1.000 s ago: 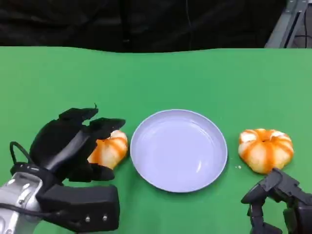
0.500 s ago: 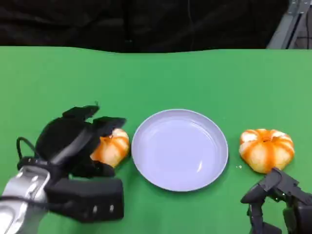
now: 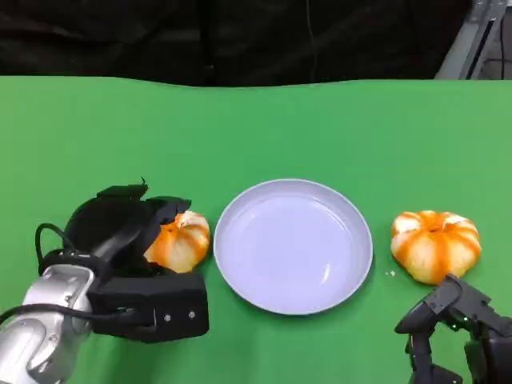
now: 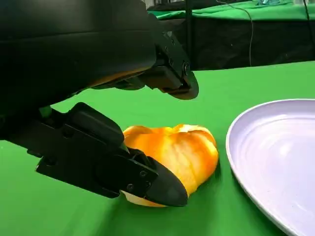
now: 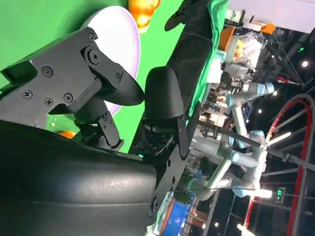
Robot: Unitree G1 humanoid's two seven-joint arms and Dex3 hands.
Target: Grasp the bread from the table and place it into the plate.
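This is a robotics lab or test hall. The surface (image 3: 336,120) is covered in plain green cloth with black drapes (image 3: 240,36) hung behind it. Past the table's edge, the right wrist view shows pale industrial robot arms (image 5: 241,128), bright ceiling lights (image 5: 304,64) and cluttered benches (image 5: 241,46).

The left hand (image 3: 132,228) is sitting low at the near left with its silver forearm (image 3: 40,340) angling in from the corner, fingers (image 4: 147,179) curling forward and apart, one above and one below. The right hand (image 3: 456,328) is hanging at the near right edge, fingers (image 5: 106,83) nearly closed and holding nothing.
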